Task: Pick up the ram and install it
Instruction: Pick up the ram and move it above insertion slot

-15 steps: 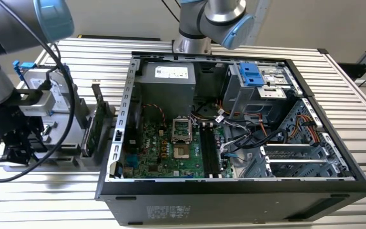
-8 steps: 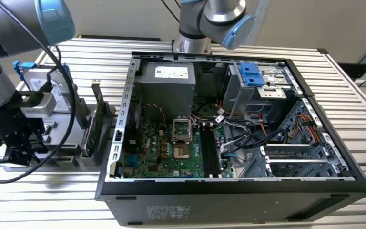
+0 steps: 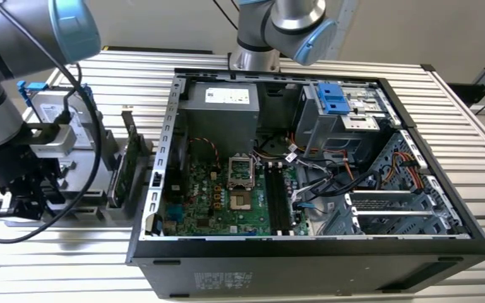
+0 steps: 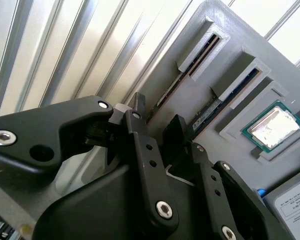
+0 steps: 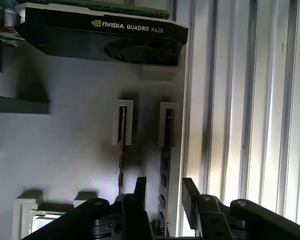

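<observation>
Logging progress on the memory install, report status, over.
End effector open, straddling the long thin dark ram stick. Stick on edge in grey plastic holder, not gripped. Second stick in next slot, outside the end effector.

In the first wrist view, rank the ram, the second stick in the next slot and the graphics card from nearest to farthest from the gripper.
1. ram: in its holder slot, directly ahead of the open gripper.
2. second stick: in the neighbouring slot, off to one side.
3. graphics card: at the far end of the grey tray.
</observation>
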`<state>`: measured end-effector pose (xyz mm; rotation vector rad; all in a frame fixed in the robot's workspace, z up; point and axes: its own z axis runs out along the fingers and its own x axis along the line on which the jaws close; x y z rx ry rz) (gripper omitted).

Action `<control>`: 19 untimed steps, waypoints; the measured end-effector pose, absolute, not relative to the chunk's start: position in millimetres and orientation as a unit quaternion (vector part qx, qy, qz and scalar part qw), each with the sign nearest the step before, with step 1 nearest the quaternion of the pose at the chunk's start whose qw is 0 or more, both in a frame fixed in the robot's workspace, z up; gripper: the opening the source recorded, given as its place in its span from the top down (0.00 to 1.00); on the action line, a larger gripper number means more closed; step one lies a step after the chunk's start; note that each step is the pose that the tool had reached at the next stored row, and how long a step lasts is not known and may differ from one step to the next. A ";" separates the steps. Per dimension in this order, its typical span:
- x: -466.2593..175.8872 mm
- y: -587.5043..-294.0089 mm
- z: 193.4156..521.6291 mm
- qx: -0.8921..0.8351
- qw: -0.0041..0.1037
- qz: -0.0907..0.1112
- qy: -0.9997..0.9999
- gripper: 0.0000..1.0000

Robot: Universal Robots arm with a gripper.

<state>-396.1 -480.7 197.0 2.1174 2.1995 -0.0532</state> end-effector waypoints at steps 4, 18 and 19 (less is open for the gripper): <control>-396.0 -479.1 195.8 0.693 0.044 -0.017 0.720 0.00; -396.1 -479.7 193.1 0.693 0.044 -0.018 0.720 0.00; -396.1 -479.7 193.1 0.693 0.044 -0.018 0.720 0.00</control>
